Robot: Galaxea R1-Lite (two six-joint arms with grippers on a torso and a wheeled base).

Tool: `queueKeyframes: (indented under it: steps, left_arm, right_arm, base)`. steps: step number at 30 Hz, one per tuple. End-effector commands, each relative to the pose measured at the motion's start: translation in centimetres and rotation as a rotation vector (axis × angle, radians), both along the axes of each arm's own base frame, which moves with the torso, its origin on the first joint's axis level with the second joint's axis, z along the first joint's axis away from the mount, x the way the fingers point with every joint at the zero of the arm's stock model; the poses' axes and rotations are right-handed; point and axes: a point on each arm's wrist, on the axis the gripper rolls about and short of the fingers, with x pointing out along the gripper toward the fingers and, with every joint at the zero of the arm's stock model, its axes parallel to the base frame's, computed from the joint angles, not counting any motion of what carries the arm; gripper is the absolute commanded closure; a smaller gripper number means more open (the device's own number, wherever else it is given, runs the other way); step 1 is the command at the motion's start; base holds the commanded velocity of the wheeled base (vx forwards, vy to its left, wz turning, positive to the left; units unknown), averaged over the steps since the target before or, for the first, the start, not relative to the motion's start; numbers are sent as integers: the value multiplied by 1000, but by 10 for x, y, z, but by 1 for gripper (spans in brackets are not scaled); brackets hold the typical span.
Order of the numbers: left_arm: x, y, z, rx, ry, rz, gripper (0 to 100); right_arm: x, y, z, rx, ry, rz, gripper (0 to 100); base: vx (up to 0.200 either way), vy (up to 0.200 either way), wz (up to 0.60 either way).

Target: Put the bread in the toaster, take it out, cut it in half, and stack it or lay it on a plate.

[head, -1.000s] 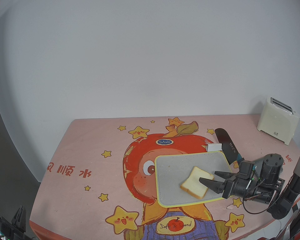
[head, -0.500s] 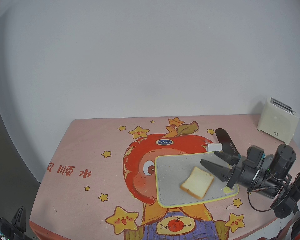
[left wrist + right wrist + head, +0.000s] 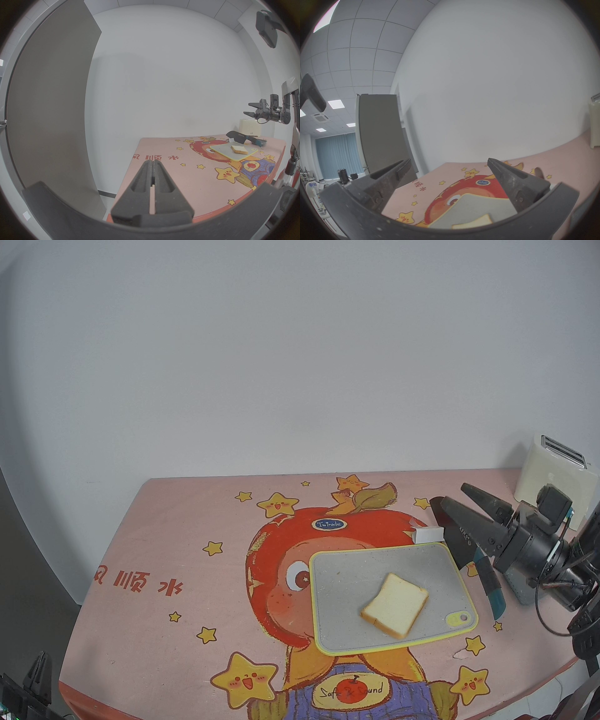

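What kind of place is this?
Probably a lab or office room staged as a kitchen: a cream two-slot toaster and yellow-rimmed grey cutting board on a cartoon-print table, under office-style ceiling panels.

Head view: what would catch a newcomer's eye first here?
A single slice of bread lies on the grey cutting board, on a pink table printed with a big cartoon apple. To its right, the right gripper hangs open above a black knife, with the cream toaster at the far right corner.

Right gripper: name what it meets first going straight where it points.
Likely nothing: the open right gripper points level, high above the black-bladed knife and grey cutting board. The way looks free towards the white wall, though depth is unclear.
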Motion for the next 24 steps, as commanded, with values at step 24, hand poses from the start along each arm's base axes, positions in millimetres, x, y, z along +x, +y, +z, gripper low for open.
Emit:
queueKeyframes:
  steps: [24]
  left_arm:
    - [1,0,-5,0,7,-1,100]
  right_arm:
    - [-31,-56,35,-290,261,-466,0]
  base:
    - [0,0,0]
